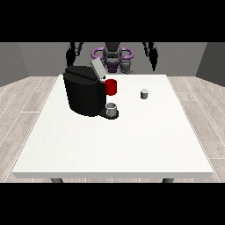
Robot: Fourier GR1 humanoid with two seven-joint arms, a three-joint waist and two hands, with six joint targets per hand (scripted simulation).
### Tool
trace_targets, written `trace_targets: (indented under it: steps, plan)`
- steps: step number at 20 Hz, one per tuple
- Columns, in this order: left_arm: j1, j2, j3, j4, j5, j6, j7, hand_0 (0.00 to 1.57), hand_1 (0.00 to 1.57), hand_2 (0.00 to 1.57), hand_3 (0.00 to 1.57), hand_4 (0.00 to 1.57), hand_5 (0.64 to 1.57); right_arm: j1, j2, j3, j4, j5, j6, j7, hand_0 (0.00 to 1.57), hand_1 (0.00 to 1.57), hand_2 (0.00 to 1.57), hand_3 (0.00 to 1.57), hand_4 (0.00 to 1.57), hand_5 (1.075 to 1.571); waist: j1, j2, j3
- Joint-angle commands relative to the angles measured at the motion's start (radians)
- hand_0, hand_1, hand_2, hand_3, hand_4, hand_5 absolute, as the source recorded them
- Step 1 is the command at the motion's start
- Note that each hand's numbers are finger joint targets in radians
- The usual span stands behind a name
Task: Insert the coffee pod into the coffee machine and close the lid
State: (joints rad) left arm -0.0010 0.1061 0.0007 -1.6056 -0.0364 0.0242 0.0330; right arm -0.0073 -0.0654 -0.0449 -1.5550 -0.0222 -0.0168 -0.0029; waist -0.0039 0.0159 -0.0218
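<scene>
From where I stand, the near half of the white table (110, 149) lies bare of anything to handle. Farther in, a grey cup (112, 109) sits on the drip stand of the black coffee machine (83, 92), which stands left of centre. Its lid (97, 69) is tilted up and open, and a red part (111, 87) shows just beside its head. Off to the right, well apart from the machine, the small grey coffee pod (144, 93) stands upright on the table, untouched.

At the far edge the robot has both arms raised. The hand at the view's left (70, 56) hangs above the machine's back corner, and the hand at the view's right (153, 62) hangs beyond the pod. Neither holds anything; whether their fingers are spread or curled I cannot tell.

The task looks barely begun: the first step, picking up the pod, is not yet done. I would expect the hand at the view's right to come down over the pod and grasp it.
</scene>
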Motion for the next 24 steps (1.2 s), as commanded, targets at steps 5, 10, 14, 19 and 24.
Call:
trace_targets:
  steps: [5,10,14,19,24]
  plan:
    - [0.050,-0.045,0.000,0.061,0.061,-0.067,-0.181,0.00,0.00,0.00,0.00,0.27,1.571,0.070,0.003,0.068,-0.029,0.039,0.028,0.049,0.00,0.00,0.00,0.00,0.13,1.571,-0.015,-0.062,0.0214]
    - [0.103,0.001,-0.023,0.033,0.038,-0.141,-0.276,0.00,0.00,0.00,0.00,0.24,1.571,0.019,0.062,-0.059,0.042,0.033,-0.127,-0.119,0.00,0.00,0.00,0.00,0.09,1.571,0.036,-0.039,0.0218]
    - [0.022,0.073,0.020,0.038,-0.002,-0.135,-0.169,0.00,0.00,0.00,0.00,0.21,1.571,-0.003,0.016,-0.050,-0.031,-0.006,-0.082,0.002,0.00,0.00,0.00,0.00,0.27,1.571,-0.010,-0.065,0.0217]
    - [-0.072,0.147,0.067,0.143,-0.046,-0.156,-0.163,0.00,0.00,0.00,0.00,0.00,1.571,-0.023,0.064,0.000,0.008,0.043,-0.123,-0.072,0.00,0.00,0.00,0.00,0.17,1.571,-0.026,0.008,0.0217]
    - [-0.223,0.223,0.178,0.319,0.031,-0.214,-0.097,0.00,0.00,0.00,0.00,0.00,1.571,-0.042,0.049,0.015,-0.045,0.014,-0.077,-0.058,0.00,0.00,0.00,0.00,0.19,1.571,-0.110,0.064,0.0214]
